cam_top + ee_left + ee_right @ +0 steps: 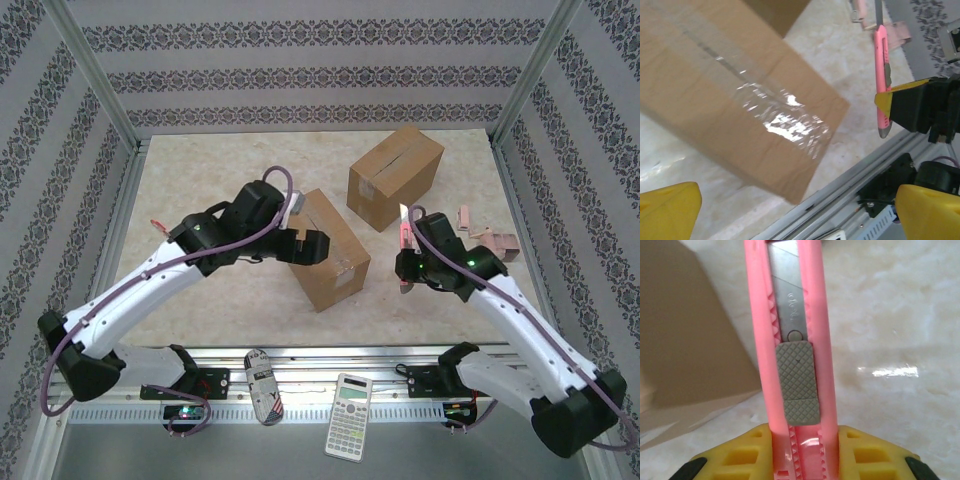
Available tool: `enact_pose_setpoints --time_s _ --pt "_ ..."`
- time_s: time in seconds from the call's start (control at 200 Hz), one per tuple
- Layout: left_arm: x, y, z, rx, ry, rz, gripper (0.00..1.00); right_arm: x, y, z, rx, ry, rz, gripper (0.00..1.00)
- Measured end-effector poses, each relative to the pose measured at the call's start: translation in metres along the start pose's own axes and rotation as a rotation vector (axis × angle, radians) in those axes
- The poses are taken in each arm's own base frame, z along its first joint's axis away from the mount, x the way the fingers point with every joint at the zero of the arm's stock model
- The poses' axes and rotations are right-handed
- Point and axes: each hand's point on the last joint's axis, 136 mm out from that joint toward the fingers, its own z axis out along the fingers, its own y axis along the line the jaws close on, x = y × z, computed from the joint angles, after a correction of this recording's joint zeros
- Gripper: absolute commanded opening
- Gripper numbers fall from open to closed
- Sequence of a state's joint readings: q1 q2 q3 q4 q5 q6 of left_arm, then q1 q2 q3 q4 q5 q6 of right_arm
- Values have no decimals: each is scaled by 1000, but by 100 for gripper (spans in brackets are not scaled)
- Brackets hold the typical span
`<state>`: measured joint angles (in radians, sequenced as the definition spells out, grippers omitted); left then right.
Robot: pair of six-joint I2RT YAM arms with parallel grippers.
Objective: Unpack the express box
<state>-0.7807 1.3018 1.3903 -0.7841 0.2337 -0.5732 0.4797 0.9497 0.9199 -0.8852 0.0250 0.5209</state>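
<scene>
One pink utility knife [792,340] is clamped in the right fingers [740,456]; left fingers [926,210] gape wide above the near box [328,255] on the table [200,190].

Light falls evenly from above onto my table [210,190], bright and soft, so the nearer box [325,255] and the farther box [393,175] throw only short, pale shadows close against their sides. From my left wrist the nearer box looks blurred, and the tape [790,122] along its top flashes white glare. From my right wrist the pink cutter [795,340] is sharp and close, while the table behind it goes soft, with one small bright streak of reflection.
</scene>
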Motion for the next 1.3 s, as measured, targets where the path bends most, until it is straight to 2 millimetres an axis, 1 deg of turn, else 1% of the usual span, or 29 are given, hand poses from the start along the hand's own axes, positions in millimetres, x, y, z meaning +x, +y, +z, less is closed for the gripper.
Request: enact_pose_setpoints --time_s 0.095,0.17,0.235,0.32,0.41,0.54,0.665,0.779,0.879,1.019,1.134,1.234,1.299 --pt "-9 -19 9 50 -3 26 100 -3 22 -25 -92 -37 -77 21" --pt "-15 -33 15 90 -8 41 100 -3 38 -39 -166 -56 -135 21" --pt "-19 -43 21 124 -17 51 100 0 49 -46 -219 -56 -178 21" --pt "-23 -53 27 159 -26 53 100 7 62 -50 -280 -41 -224 21" --pt "-27 -57 34 177 -36 50 100 10 76 -54 -346 -36 -256 21" --pt "-32 -60 42 188 -44 39 100 9 92 -61 -426 -51 -284 21" --pt "-33 -62 48 196 -45 29 100 6 103 -66 -479 -67 -291 21" --pt "-36 -65 49 210 -55 25 99 2 110 -70 -514 -84 -296 21" --pt "-40 -68 50 225 -65 16 90 2 114 -71 -536 -88 -300 21" --pt "-43 -72 51 244 -73 7 68 -3 120 -71 -556 -96 -287 21" --pt "-44 -74 52 257 -76 0 59 -6 124 -70 -567 -102 -275 21" --pt "-45 -75 53 259 -75 -4 45 -9 128 -70 -578 -108 -265 21" --pt "-44 -75 53 258 -73 -5 31 -11 129 -69 -582 -109 -260 21"
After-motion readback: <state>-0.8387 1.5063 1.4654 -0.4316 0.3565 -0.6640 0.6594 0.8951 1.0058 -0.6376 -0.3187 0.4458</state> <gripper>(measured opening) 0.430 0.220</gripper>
